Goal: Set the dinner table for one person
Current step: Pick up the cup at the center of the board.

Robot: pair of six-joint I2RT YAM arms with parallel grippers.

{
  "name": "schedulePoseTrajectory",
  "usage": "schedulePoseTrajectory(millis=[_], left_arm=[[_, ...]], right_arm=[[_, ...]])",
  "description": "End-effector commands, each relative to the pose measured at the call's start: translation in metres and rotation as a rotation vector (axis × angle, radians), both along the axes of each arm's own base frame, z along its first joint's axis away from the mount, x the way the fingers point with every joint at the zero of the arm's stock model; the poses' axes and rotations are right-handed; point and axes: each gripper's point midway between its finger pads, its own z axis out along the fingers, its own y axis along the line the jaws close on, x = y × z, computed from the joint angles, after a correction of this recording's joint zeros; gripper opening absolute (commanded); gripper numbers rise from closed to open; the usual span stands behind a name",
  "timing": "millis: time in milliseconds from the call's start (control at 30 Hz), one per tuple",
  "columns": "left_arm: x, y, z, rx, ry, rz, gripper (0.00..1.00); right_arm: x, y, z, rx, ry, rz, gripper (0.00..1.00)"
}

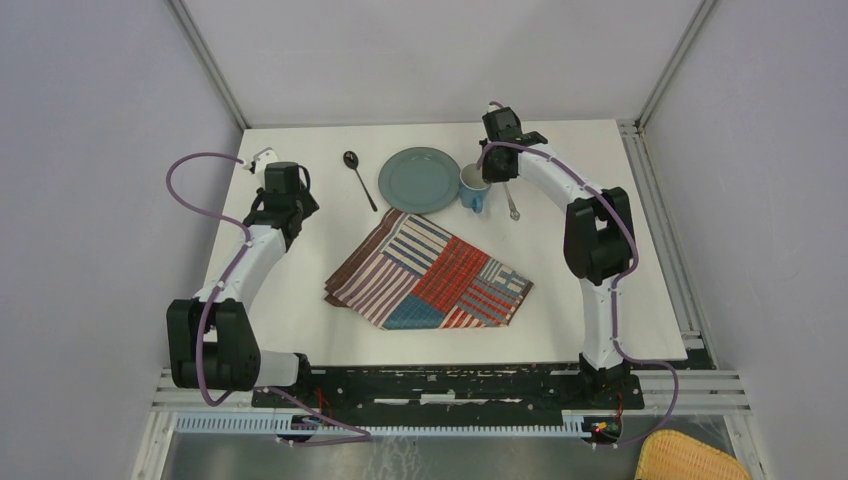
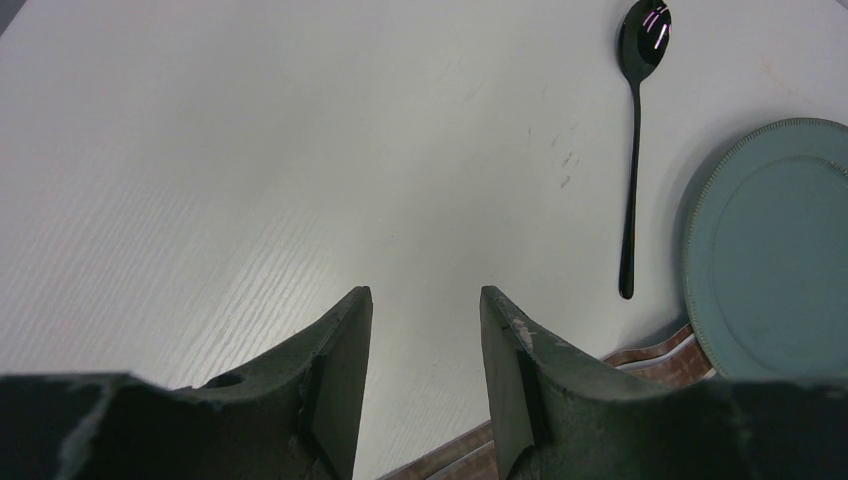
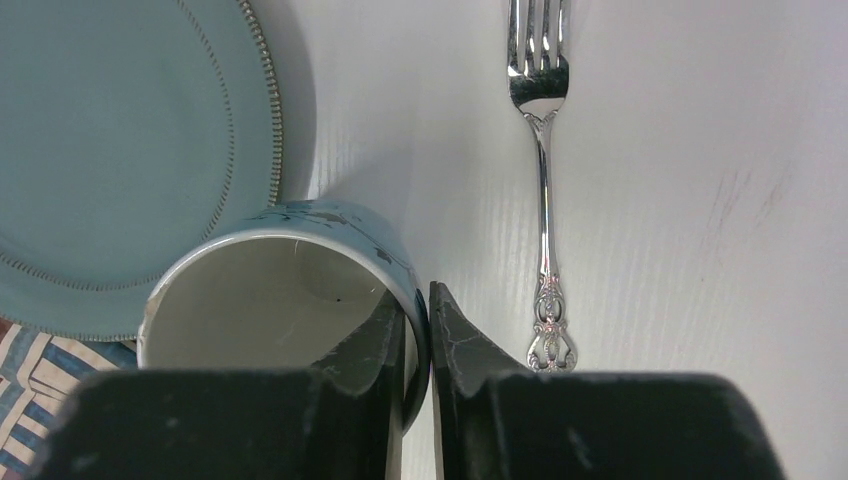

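On the white dinner table (image 1: 300, 320) a blue mug (image 1: 473, 188) stands upright between a teal plate (image 1: 418, 179) and a silver fork (image 1: 511, 203). My right gripper (image 1: 488, 168) comes down over the mug's right rim. In the right wrist view one finger is inside the mug (image 3: 250, 300) and the other outside, and the gripper (image 3: 418, 300) is shut on the wall. A black spoon (image 1: 360, 180) lies left of the plate. My left gripper (image 1: 292, 208) hovers open over bare table, nothing between its fingers (image 2: 345, 360). The spoon (image 2: 633, 170) lies ahead to its right.
A striped patchwork placemat (image 1: 430, 272) lies askew in the middle, its far corner under the plate's edge (image 3: 110, 140). The fork (image 3: 543, 200) lies just right of the mug. Metal rails edge the table, and a yellow basket (image 1: 690, 458) sits below the near right corner.
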Motion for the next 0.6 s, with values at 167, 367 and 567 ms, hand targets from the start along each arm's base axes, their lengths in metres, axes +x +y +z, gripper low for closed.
schedulePoseTrajectory(millis=[167, 367, 567], left_arm=[[0.01, 0.005, 0.023, 0.047, -0.053, 0.002, 0.52], [0.01, 0.005, 0.021, 0.05, -0.049, 0.002, 0.52], [0.01, 0.006, 0.02, 0.052, -0.046, 0.002, 0.52]], right_arm=[[0.01, 0.013, 0.008, 0.024, -0.035, 0.012, 0.0], [0.012, 0.013, 0.02, 0.032, -0.06, 0.004, 0.0], [0.019, 0.007, 0.048, 0.029, -0.107, -0.02, 0.0]])
